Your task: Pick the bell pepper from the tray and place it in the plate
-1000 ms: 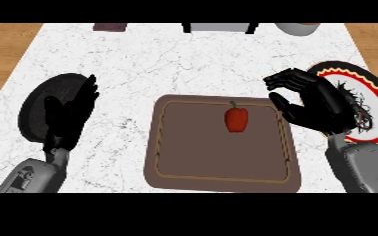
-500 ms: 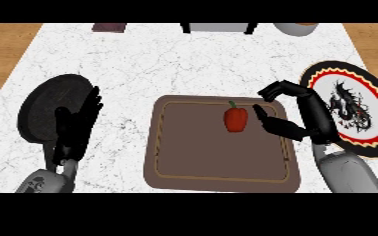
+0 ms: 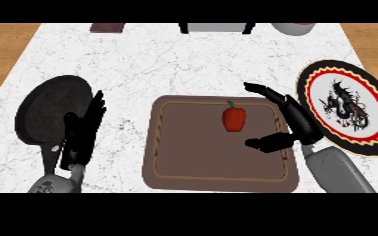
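White marbled tabletop (image 3: 148, 65) is filling the head view, carrying a brown tray (image 3: 221, 180) in the middle. Near the tray's upper right, the red bell pepper (image 3: 235, 118) is sitting upright, untouched. Just beside it, the right hand (image 3: 295, 125) is hovering with fingers and thumb spread apart, in front of the dragon-patterned plate (image 3: 314, 82). At the left, the left hand (image 3: 83, 135) is resting, fingers straight, over a dark pan (image 3: 48, 107).

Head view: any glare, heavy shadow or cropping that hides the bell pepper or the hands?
Head view: light is even, with no glare and no heavy shadows; the red bell pepper reads clearly against the brown tray; the open right hand stands out, while the left hand partly blends into the dark pan; objects along the far edge are cropped.
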Motion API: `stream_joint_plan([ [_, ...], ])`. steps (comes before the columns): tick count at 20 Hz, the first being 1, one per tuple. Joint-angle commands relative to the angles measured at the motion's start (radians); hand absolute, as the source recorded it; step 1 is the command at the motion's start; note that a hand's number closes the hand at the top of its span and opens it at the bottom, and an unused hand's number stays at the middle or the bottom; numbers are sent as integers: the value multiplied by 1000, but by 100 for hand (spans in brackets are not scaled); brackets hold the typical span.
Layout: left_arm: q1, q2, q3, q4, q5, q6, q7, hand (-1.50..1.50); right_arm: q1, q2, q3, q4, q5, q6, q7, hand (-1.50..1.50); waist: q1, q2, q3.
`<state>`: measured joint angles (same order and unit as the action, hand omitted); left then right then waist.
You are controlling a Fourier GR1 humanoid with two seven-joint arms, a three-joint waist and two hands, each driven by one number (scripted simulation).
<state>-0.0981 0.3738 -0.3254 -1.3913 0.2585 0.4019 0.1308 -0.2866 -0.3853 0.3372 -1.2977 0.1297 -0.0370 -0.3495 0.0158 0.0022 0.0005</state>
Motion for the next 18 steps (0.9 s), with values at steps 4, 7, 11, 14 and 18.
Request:
stream_joint_plan([
  [4, 47, 6, -1, -52, -22, 8, 12, 0, -156, -106, 67, -35, 199, 59, 258, -150, -4, -6, -2],
  [7, 14, -34, 16, 20, -34, 20, -13, 0, -196, -98, 114, 15, 270, 111, 287, -150, -7, -1, -1],
  [11, 12, -29, 5, -14, -47, 20, 17, 0, -287, -97, 167, -30, 244, 329, 499, -150, -3, -3, -2],
  [14, 0, -34, 23, 2, -42, -5, 16, 0, -221, -72, 204, -20, 270, 358, 495, -150, -13, -2, -1],
  [18, 102, -40, 20, -61, -57, -21, -9, 0, -293, 11, 174, 81, 302, 412, 542, -150, -4, -2, -1],
])
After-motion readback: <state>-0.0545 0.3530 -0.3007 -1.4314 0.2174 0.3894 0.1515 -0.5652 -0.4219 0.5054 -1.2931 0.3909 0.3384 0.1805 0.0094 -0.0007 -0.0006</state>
